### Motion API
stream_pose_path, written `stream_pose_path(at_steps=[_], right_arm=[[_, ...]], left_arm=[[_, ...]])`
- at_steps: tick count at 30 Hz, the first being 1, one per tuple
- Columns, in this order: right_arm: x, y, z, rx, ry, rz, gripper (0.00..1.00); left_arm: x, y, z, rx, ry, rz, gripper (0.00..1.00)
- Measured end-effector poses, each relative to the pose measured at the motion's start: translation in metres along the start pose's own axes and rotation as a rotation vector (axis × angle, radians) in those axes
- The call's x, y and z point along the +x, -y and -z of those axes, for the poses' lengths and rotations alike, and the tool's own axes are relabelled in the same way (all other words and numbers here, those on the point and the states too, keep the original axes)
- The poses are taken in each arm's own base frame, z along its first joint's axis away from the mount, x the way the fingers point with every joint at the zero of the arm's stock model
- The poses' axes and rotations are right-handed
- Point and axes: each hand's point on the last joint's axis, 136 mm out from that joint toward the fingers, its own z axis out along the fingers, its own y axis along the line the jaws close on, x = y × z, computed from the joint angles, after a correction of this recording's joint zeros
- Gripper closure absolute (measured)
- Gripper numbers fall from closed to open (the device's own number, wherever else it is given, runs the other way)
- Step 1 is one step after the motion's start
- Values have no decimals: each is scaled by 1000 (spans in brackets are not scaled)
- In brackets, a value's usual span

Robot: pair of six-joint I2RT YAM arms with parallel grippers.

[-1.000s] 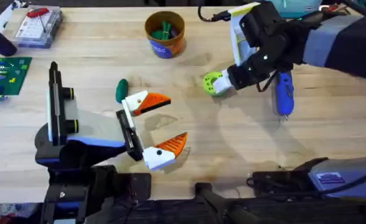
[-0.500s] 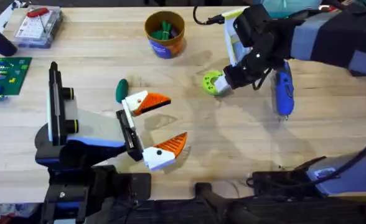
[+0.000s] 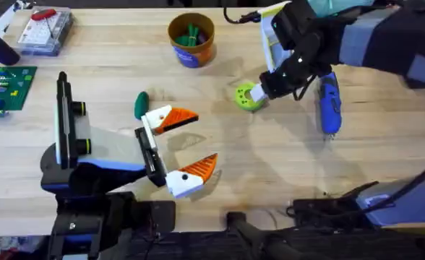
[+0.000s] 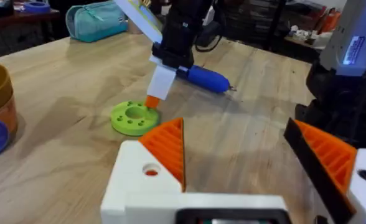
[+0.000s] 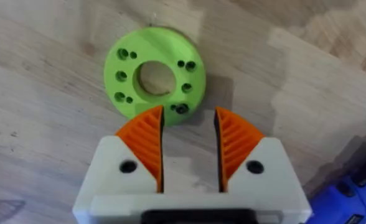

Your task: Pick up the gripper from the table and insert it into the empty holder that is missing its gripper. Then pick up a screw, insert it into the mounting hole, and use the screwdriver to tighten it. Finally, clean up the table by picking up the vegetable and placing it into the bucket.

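Note:
The gripper [image 3: 170, 118], a white finger with an orange slit tip, sits at the far end of the holder [image 3: 149, 153], the black bar on my left arm; its mounting hole [image 4: 150, 170] shows. The twin finger [image 3: 191, 175] is at the bar's near end. My left gripper [image 3: 205, 139] is open wide with nothing in it. The dark green vegetable [image 3: 141, 105] lies just beyond it. The bucket [image 3: 191, 40] stands at the back. My right gripper [image 5: 189, 115] is open by a narrow gap, tips at the rim of the lime-green disc [image 5: 155, 70].
The blue screwdriver [image 3: 329, 108] lies right of the disc [image 3: 248, 96]. A clear parts box [image 3: 45, 29] and a green circuit board [image 3: 6, 85] sit at the far left. A teal bag [image 4: 96, 22] lies at the table's far edge.
My right arm has shifted a little to the left and away, its gripper staying at the green disc. The left arm has not moved.

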Motion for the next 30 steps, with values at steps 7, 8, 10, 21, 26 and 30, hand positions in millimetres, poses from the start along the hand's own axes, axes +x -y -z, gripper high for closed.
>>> stream_pose_path(at_steps=[7,8,10,21,26,30], right_arm=[[-3,0,1,3,6,6,682],[-3,0,0,3,3,7,696],[-2,0,-3,3,-5,8,716],[-2,-4,-8,-1,-18,18,859],[-2,-3,-8,1,-18,18,935],[-2,-3,-8,5,-18,18,997]], left_arm=[[0,0,0,0,0,0,6],[0,0,0,0,0,0,6],[0,0,0,0,0,0,6],[0,0,0,0,0,0,6],[0,0,0,0,0,0,6],[0,0,0,0,0,0,6]])
